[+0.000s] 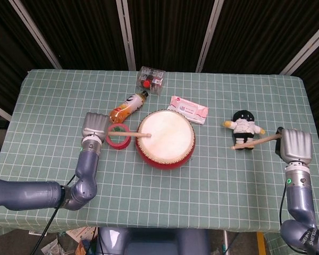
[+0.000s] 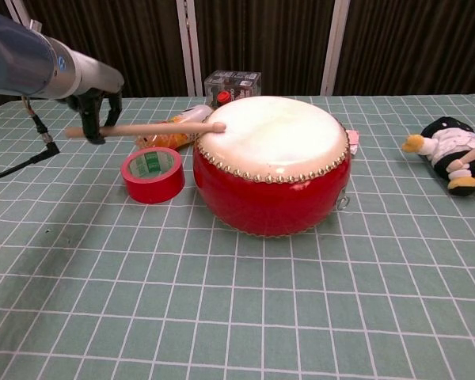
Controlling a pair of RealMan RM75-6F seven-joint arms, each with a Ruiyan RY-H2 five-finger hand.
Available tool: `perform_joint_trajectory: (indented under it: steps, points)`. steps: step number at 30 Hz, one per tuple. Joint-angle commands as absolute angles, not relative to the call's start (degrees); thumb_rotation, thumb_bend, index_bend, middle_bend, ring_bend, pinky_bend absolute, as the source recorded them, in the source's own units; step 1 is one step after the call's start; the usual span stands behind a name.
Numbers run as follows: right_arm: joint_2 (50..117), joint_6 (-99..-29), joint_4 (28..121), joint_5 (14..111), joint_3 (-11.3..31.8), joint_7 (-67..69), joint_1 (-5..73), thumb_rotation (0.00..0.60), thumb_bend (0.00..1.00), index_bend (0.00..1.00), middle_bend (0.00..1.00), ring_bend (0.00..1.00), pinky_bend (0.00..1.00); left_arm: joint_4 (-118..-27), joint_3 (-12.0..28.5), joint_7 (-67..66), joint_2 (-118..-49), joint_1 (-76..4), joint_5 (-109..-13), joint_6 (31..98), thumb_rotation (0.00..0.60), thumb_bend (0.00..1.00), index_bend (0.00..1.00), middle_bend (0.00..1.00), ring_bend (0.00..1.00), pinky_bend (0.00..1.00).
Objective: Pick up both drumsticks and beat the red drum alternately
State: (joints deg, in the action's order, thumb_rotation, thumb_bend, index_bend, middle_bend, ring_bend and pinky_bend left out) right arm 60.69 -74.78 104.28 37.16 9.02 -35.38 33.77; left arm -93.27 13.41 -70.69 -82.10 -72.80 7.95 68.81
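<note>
Inspector: Left hand [image 1: 96,126] clenched around the butt of the left drumstick [image 2: 146,127], tip on the white drum [image 1: 165,139] skin's near-left edge.

Assessor: Right hand [image 1: 296,145], well right of the drum, grasps the right drumstick [image 1: 255,141] likewise. Sticks look light, stiff, smooth; butt grip suits.
</note>
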Motion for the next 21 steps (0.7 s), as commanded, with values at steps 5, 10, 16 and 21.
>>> perform_joint_trajectory:
  steps: [5,10,16,21]
  points:
    - [60.2,-76.4,106.7,38.5,9.5,-35.7,33.1,0.600,0.67,1.00,1.00,1.00,1.00,-97.0,17.4,-60.1,-78.0,-70.3,1.1,69.3,0.600,0.58,0.79,1.00,1.00,1.00]
    - [59.4,-78.7,109.8,39.6,10.3,-35.8,32.4,0.600,0.67,1.00,1.00,1.00,1.00,-105.3,18.0,-51.2,-72.4,-65.0,-9.1,70.0,0.600,0.58,0.79,1.00,1.00,1.00]
    - [58.1,-81.7,111.6,40.9,11.4,-34.2,30.6,0.600,0.67,1.00,1.00,1.00,1.00,-114.0,15.8,-46.4,-67.3,-60.2,-16.7,70.0,0.600,0.58,0.79,1.00,1.00,1.00]
    - [56.1,-81.8,112.2,40.3,11.6,-31.6,28.3,0.600,0.67,1.00,1.00,1.00,1.00,-119.8,12.7,-43.6,-65.3,-56.7,-22.8,70.2,0.600,0.58,0.78,1.00,1.00,1.00]
